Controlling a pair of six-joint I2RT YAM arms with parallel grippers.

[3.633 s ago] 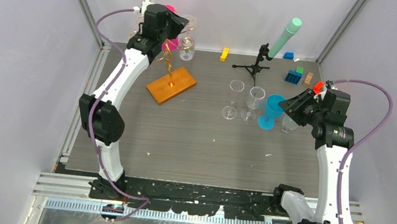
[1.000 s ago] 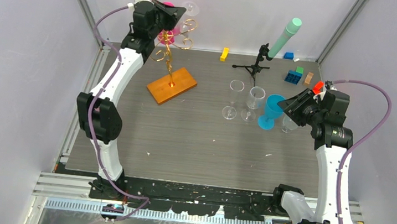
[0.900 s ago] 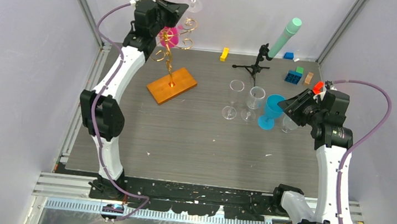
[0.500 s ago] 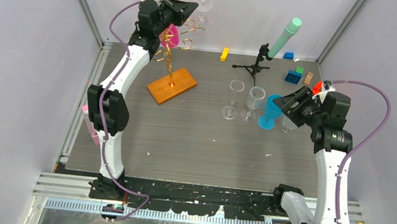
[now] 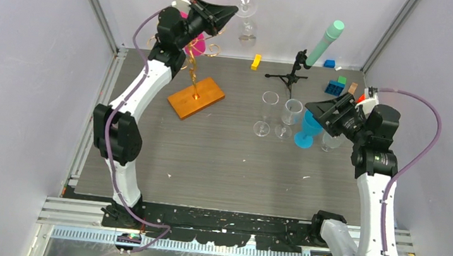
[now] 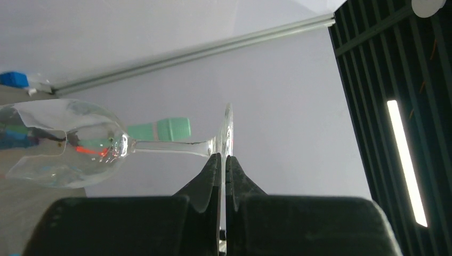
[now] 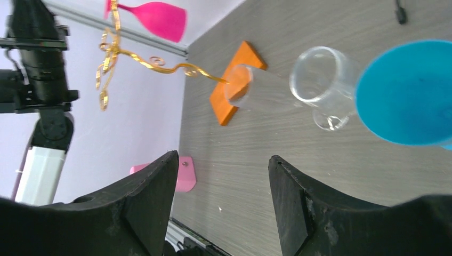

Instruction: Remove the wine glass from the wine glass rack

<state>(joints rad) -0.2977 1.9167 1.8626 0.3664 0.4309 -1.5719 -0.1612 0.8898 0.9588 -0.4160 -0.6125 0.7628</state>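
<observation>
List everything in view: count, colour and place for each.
wine glass rack: one, gold wire on orange base, back left of table
pink wine glass: one, pink, at the rack's top
clear wine glass: one, clear, in the air right of the rack
standing glasses: three, clear, right of centre
goblet: one, blue, beside them
tripod stand: one, black, back right
mint tube: one, on the tripod
blocks: at least five, yellow, blue, green, tan, back edge
table: one, grey
left end effector: black, shut on the clear glass's foot
right end effector: black, open, by the goblet
</observation>
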